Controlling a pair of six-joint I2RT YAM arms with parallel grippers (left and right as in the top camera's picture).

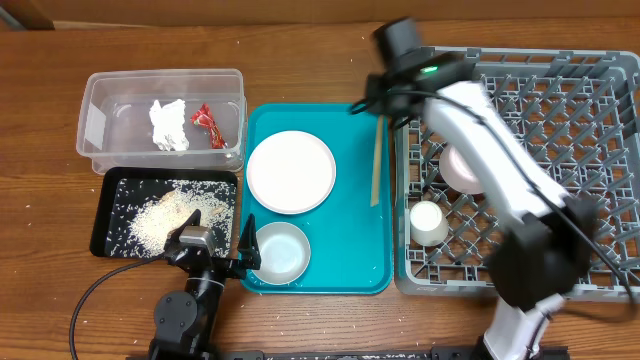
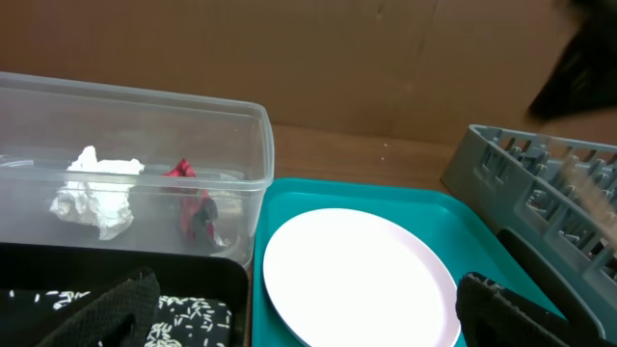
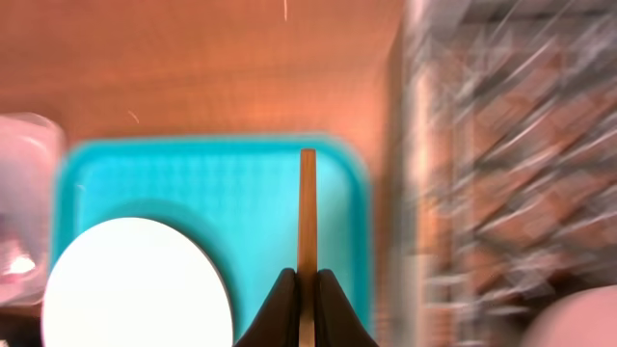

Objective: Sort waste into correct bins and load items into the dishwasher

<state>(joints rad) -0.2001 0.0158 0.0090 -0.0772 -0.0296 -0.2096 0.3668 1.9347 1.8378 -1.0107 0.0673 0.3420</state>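
Note:
My right gripper [image 1: 383, 103] [image 3: 307, 284] is shut on a thin wooden chopstick [image 1: 375, 165] [image 3: 308, 212], held over the teal tray's right edge beside the grey dish rack [image 1: 560, 110]. The rack holds a pale pink bowl [image 1: 458, 170] and a small white cup [image 1: 428, 222]. The round plate [image 1: 290, 172] [image 2: 357, 280] and a white bowl [image 1: 280, 252] sit on the teal tray [image 1: 360, 250]. The clear tub [image 1: 100, 110] holds the white tissue [image 1: 168, 125] [image 2: 96, 193] and red wrapper [image 1: 208, 122] [image 2: 193, 202]. The black tray [image 1: 108, 200] holds rice [image 1: 165, 215]. My left gripper [image 1: 247, 255] [image 2: 313, 323] is open and empty at the front, between the black tray and the white bowl.
The right arm reaches across the dish rack's left half from the front right. The tub and black tray stand close together left of the teal tray. Bare wooden table lies behind the tub and trays. The right wrist view is blurred over the rack.

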